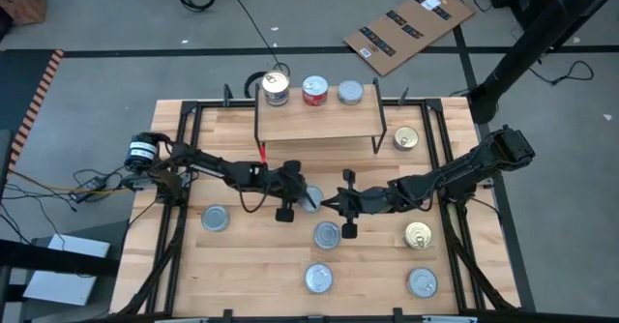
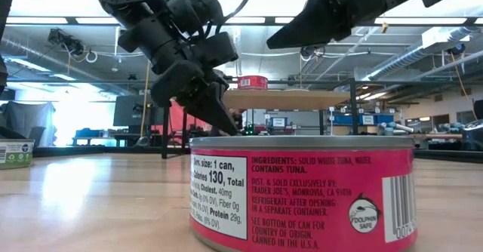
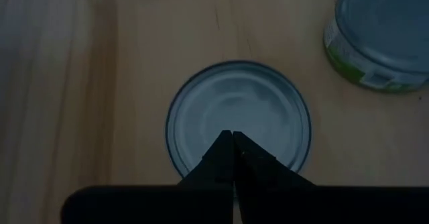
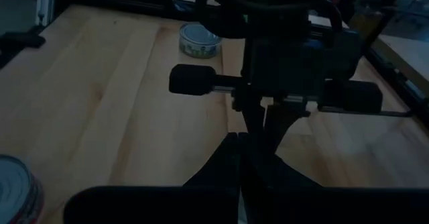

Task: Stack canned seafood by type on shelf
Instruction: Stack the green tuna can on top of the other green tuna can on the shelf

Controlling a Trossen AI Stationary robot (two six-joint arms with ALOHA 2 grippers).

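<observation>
Left arm: reaches from nine o'clock toward table centre; left gripper points down over a silver-topped tin, fingers pressed together, holding nothing.
Right arm: comes in from three o'clock; right gripper faces the left one near centre, jaws closed and empty.
Shelf: at twelve o'clock, carrying three tins in a row.
Loose tins: scattered from two to nine o'clock; a gold-topped one at four.
Obstruction: the two wrists crowd each other; contact possibly, hard to judge.
Near camera: red-labelled tuna tin.

3 tins upright on shelf; 7 scattered on tabletop.
</observation>
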